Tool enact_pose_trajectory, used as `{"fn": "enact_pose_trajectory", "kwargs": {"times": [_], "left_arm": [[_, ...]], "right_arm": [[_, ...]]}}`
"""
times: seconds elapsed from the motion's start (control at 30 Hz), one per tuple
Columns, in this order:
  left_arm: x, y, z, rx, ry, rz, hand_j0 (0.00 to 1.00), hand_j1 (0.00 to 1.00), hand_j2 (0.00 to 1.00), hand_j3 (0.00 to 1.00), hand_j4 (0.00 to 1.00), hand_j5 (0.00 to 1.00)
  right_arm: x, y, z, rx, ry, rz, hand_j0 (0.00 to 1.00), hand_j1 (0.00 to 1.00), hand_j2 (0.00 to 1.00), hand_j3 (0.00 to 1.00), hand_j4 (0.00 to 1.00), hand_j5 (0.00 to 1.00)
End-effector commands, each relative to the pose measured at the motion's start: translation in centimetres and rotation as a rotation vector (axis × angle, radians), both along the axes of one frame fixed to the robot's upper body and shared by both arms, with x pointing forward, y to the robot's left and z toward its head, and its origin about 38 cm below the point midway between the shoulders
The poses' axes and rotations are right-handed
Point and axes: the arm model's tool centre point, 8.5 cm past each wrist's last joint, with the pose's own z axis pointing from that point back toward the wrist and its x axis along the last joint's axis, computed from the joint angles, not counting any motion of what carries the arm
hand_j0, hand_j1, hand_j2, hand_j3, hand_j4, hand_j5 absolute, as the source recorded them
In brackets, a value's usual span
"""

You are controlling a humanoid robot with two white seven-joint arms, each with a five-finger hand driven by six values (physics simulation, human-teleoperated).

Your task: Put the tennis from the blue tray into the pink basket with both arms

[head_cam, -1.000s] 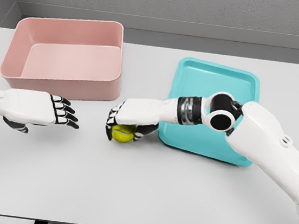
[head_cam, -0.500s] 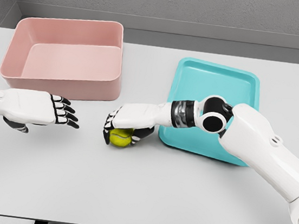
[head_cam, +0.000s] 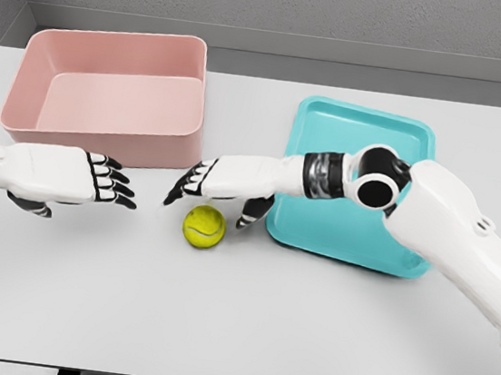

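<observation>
Yellow-green and resting free on the grey table (head_cam: 243,324), the tennis ball (head_cam: 204,226) was what I logged first: it lay just below the fingers of the right hand (head_cam: 226,181), close under the fingertips (head_cam: 180,188) but held by none of them. I recorded those fingers as spread wide and holding nothing, the thumb pointing down beside the ball's right side, with a visible gap between hand and ball. The right arm reached in across the middle of the blue tray (head_cam: 402,133), whose floor I noted as bare where the arm did not cover it.

I observed the left hand (head_cam: 62,175) level with the ball and off to its left, well apart from it, palm turned down, its fingers extended and slightly fanned, gripping nothing. The dark fingertips of the two hands pointed toward each other across a stretch of table, and the ball sat nearer to the right hand's fingers than to the left's.

The pink basket (head_cam: 101,142) stood just beyond the left hand's fingers, its front wall behind them; I could see nothing inside it
</observation>
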Motion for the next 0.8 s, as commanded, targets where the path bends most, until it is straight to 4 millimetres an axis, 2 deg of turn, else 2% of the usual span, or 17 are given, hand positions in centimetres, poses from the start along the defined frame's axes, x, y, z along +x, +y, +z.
{"fn": "enact_pose_trajectory", "kwargs": {"times": [0.0,0.1,0.17,0.27,0.3,0.33,0.37,0.43,0.53,0.57,0.6,0.63,0.73,0.77], "left_arm": [[0.0,0.0,0.1,-0.006,0.000,0.003,1.00,1.00,1.00,1.00,1.00,1.00],[0.1,-0.5,0.2,-0.027,0.001,-0.006,1.00,1.00,1.00,1.00,1.00,1.00],[0.4,-2.1,0.2,-0.118,-0.020,-0.030,1.00,1.00,1.00,1.00,1.00,1.00],[0.5,-4.0,0.0,-0.177,-0.024,-0.063,1.00,1.00,1.00,1.00,1.00,1.00],[0.6,-4.6,-0.2,-0.194,-0.023,-0.072,1.00,1.00,1.00,1.00,1.00,1.00],[0.6,-5.1,-0.3,-0.204,-0.022,-0.080,1.00,1.00,1.00,1.00,1.00,1.00],[0.7,-5.9,-0.2,-0.221,-0.023,-0.095,1.00,1.00,1.00,1.00,1.00,1.00],[0.8,-6.1,-0.2,-0.225,-0.025,-0.099,1.00,1.00,1.00,1.00,1.00,1.00],[0.9,-7.6,-0.4,-0.234,-0.030,-0.128,1.00,1.00,1.00,1.00,1.00,1.00],[1.2,-7.8,0.2,-0.222,-0.056,-0.136,1.00,1.00,1.00,1.00,1.00,1.00],[1.3,-8.3,0.1,-0.220,-0.058,-0.145,1.00,1.00,1.00,1.00,1.00,1.00],[1.4,-8.8,0.1,-0.200,-0.070,-0.156,1.00,1.00,1.00,1.00,1.00,1.00],[1.8,-9.1,0.7,-0.164,-0.089,-0.168,1.00,1.00,1.00,1.00,1.00,1.00],[1.9,-9.0,0.9,-0.145,-0.091,-0.167,1.00,1.00,1.00,1.00,1.00,1.00]], "right_arm": [[0.4,-2.1,0.6,-0.009,-0.018,-0.018,1.00,1.00,1.00,1.00,1.00,1.00],[0.9,-5.0,1.8,-0.018,-0.053,-0.054,1.00,1.00,1.00,1.00,1.00,1.00],[1.7,-7.2,3.4,-0.009,-0.086,-0.103,1.00,1.00,1.00,1.00,1.00,1.00],[3.1,-11.2,6.3,0.014,-0.147,-0.199,1.00,1.00,1.00,1.00,1.00,1.00],[3.2,-12.5,6.5,-0.006,-0.153,-0.222,1.00,1.00,1.00,1.00,1.00,1.00],[3.3,-14.6,6.7,-0.011,-0.163,-0.266,1.00,1.00,1.00,1.00,1.00,1.00],[3.8,-15.7,7.6,0.047,-0.188,-0.311,1.00,1.00,1.00,1.00,1.00,1.00],[4.9,-18.7,7.8,0.083,-0.201,-0.410,1.00,1.00,1.00,1.00,1.00,1.00],[5.2,-21.3,7.3,0.063,-0.189,-0.477,1.00,1.00,1.00,1.00,1.00,1.00],[5.1,-22.5,7.1,0.051,-0.185,-0.502,1.00,1.00,1.00,1.00,1.00,1.00],[5.1,-22.8,7.2,0.057,-0.187,-0.509,1.00,1.00,1.00,1.00,1.00,1.00],[4.7,-24.1,6.5,0.036,-0.176,-0.530,1.00,1.00,1.00,1.00,1.00,1.00],[4.2,-25.0,5.7,0.014,-0.159,-0.545,1.00,1.00,1.00,1.00,1.00,1.00],[4.2,-26.1,6.1,0.009,-0.166,-0.569,1.00,1.00,1.00,1.00,1.00,1.00]]}}
